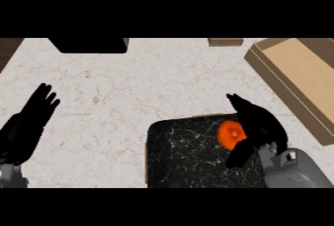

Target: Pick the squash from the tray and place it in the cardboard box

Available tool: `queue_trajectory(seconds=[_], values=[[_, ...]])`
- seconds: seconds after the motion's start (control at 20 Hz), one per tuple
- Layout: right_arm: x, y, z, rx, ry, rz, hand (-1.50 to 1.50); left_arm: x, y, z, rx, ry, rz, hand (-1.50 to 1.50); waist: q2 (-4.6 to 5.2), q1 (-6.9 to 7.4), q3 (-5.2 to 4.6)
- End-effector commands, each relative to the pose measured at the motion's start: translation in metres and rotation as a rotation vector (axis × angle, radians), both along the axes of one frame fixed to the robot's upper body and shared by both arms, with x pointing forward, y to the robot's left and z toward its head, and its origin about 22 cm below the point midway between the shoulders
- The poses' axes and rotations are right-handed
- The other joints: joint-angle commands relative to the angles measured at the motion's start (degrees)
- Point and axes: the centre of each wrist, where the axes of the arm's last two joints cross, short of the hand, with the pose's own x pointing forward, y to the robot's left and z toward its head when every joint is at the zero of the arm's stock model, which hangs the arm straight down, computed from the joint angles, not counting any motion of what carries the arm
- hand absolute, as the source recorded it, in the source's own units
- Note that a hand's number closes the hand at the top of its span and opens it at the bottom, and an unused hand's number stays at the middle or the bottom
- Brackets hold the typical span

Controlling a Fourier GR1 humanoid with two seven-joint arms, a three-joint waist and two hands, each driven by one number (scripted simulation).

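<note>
The squash [229, 133] is orange and round. It sits at the top right corner of the dark tray [189, 154], which lies on the pale counter [130, 88].

The right hand [257, 126] is at the squash, on the side away from the tray's middle. Its black fingers reach nearly straight past the top of the squash and its thumb comes in from below, so the hand is still open around it. I think it is about to take hold so it can lift the squash. I cannot tell if the squash is off the tray yet.

The cardboard box [297, 75] is up and to the right of the tray, well apart from it. It is open on top, so the squash can go in from above. It lies on the same side as the right hand, which may be why that hand does the job.

The left hand [29, 123] is far to the left of the tray. Its fingers are straight and it holds nothing. It is just resting.

A dark thing [91, 45] sits far above the tray, at the back of the counter.
</note>
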Motion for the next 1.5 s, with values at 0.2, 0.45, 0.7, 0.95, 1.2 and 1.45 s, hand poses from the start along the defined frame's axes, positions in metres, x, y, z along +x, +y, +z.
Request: queue_trajectory(seconds=[0.2,0.45,0.7,0.95,1.2,1.45], values=[[0.002,0.021,-0.002,-0.103,0.099,-0.037,-1.5,0.01,-0.002,-0.004,-0.016,0.006,0.007,0.0,0.04,-0.09,-0.01],[0.01,0.004,-0.026,-0.083,0.119,-0.055,-1.5,-0.002,0.002,-0.012,-0.003,-0.011,0.007,0.0,0.03,0.04,0.01],[0.001,-0.002,-0.028,-0.086,0.104,-0.052,-1.5,-0.008,0.004,0.005,-0.001,0.0,-0.013,0.0,-0.03,-0.04,0.02],[-0.002,0.003,-0.045,-0.078,0.027,-0.05,1.5,0.001,-0.019,-0.002,-0.016,0.002,0.005,0.0,0.01,-0.13,0.03],[0.004,0.004,-0.04,-0.091,0.0,0.027,1.5,-0.003,0.002,0.001,-0.024,0.008,0.004,0.0,0.0,-0.06,0.02],[0.014,0.007,-0.043,-0.113,-0.009,0.039,1.5,-0.005,0.001,-0.001,0.012,0.005,0.002,0.0,0.01,-0.03,0.02]])
